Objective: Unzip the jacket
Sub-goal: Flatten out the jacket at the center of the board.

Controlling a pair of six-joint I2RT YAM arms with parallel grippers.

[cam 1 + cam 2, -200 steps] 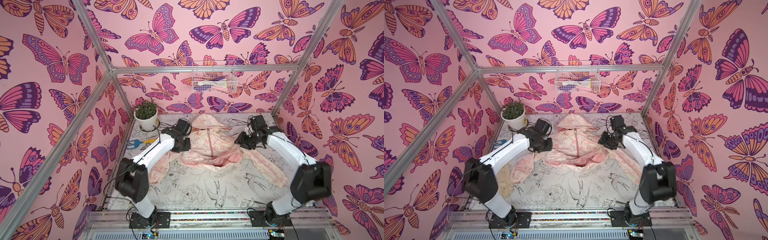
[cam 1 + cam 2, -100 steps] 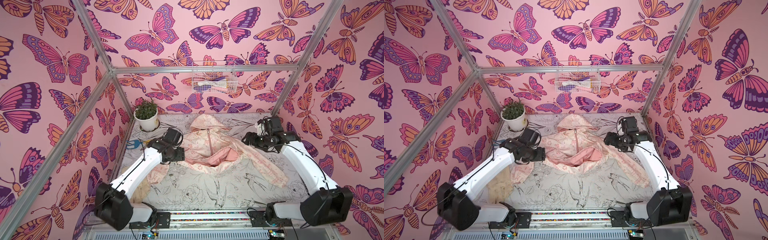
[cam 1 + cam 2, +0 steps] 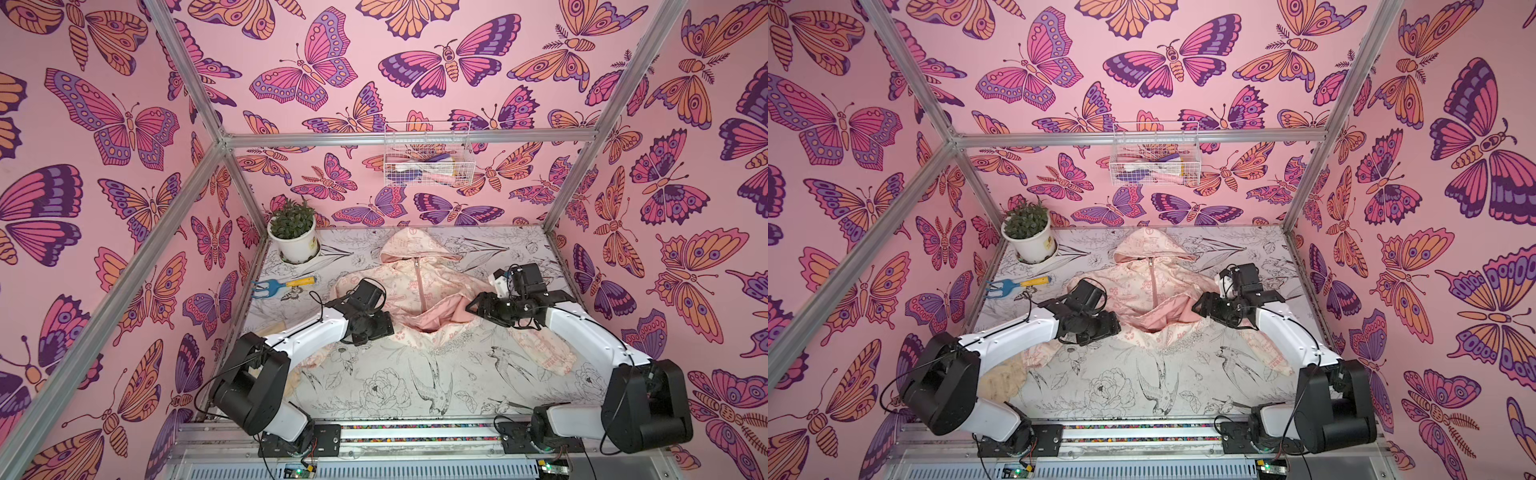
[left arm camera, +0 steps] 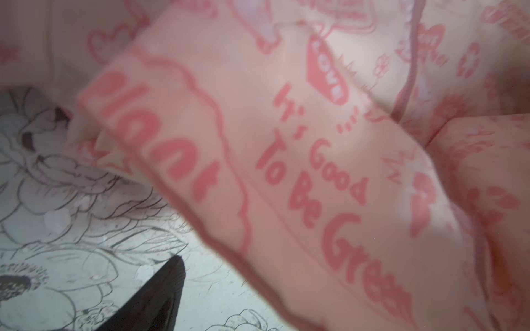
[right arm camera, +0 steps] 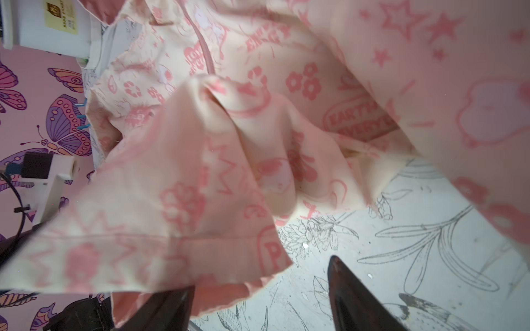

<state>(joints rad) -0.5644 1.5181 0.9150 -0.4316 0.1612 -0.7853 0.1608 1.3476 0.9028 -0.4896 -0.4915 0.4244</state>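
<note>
Tabletop [image 3: 415,374]: line-drawn birds and flowers are covering it, and its near strip is lying bare, giving both arms room to swing in from their bases.
Glove [image 3: 1005,378]: this beige knit piece is lying at the near left edge, partly under the left arm, and is playing no part in the job.
Left gripper [image 3: 386,326]: it is sitting at the garment's left hem corner, probably to steady or tension that side. In the wrist view only one finger [image 4: 163,289] is showing, standing over bare table clear of the cloth. The other is hiding beneath the fabric, so the jaws are reading as spread, with nothing pinched.
Right gripper [image 5: 259,286]: it is facing the opposite hem with fingers [image 5: 352,295] standing wide apart and table showing between them. Cloth is draping against one finger but is not being clamped.
Jacket [image 3: 419,286]: it is lying mid-table between the two grippers, front up, with its lower front folding back and exposing the pink lining [image 3: 440,320].
Zipper [image 3: 417,282]: in both top views it is running closed from the collar down to the fold, so the unzipping is looking largely undone. The puller is too small to place.
Hood [image 3: 411,245]: it is pointing toward the back wall, keeping the zip line lengthwise between the arms.
Rake [image 3: 282,286], potted plant [image 3: 293,232], wire basket [image 3: 426,160]: all are sitting well apart from the work, at the far left and on the back rail.
</note>
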